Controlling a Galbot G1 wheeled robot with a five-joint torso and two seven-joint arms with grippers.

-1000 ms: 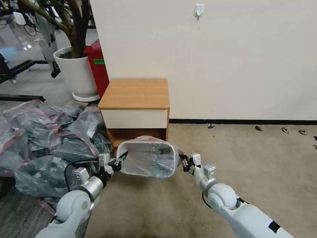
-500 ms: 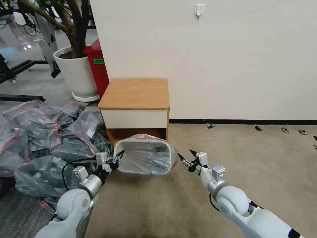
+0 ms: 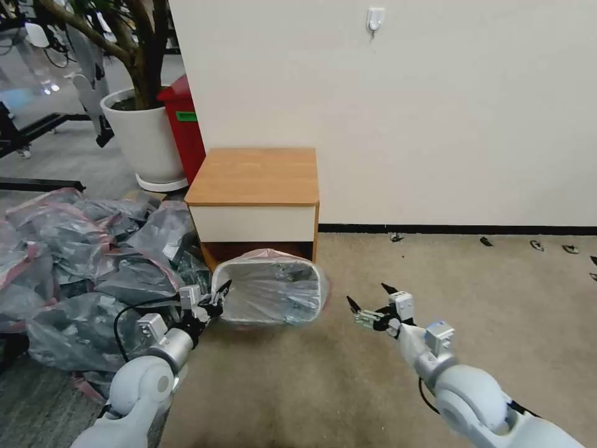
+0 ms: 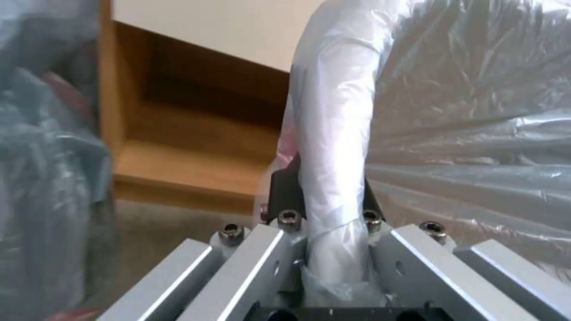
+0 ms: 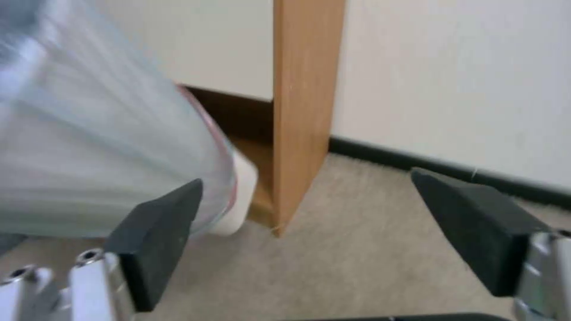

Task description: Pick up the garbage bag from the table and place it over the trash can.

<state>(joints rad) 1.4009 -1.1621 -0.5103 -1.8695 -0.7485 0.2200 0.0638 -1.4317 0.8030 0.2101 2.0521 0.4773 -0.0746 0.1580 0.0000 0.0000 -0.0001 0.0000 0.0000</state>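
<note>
Carpet lies under the trash can [image 3: 268,295], which we see in the head view tilted in front of the table [image 3: 255,176], its mouth lined by the garbage bag [image 3: 273,287]; the bag's grey film is stretched over the rolled rim, and its pink-red band shows at the far edge. Our left gripper [image 3: 219,297] is at the can's left rim. In the left wrist view that rim [image 4: 336,133], wrapped in plastic, runs straight down between the left gripper's black fingers [image 4: 284,189], which are clenched on it. Our right gripper [image 3: 372,301] hangs over the carpet to the right of the can, apart from it, with its two black pads [image 5: 160,223] spread wide and nothing between them. In the right wrist view the bagged can [image 5: 101,147] sits just beside the table's wooden side panel [image 5: 303,98]. A heap of similar grey bags [image 3: 81,249] lies to the left of the table.
</note>
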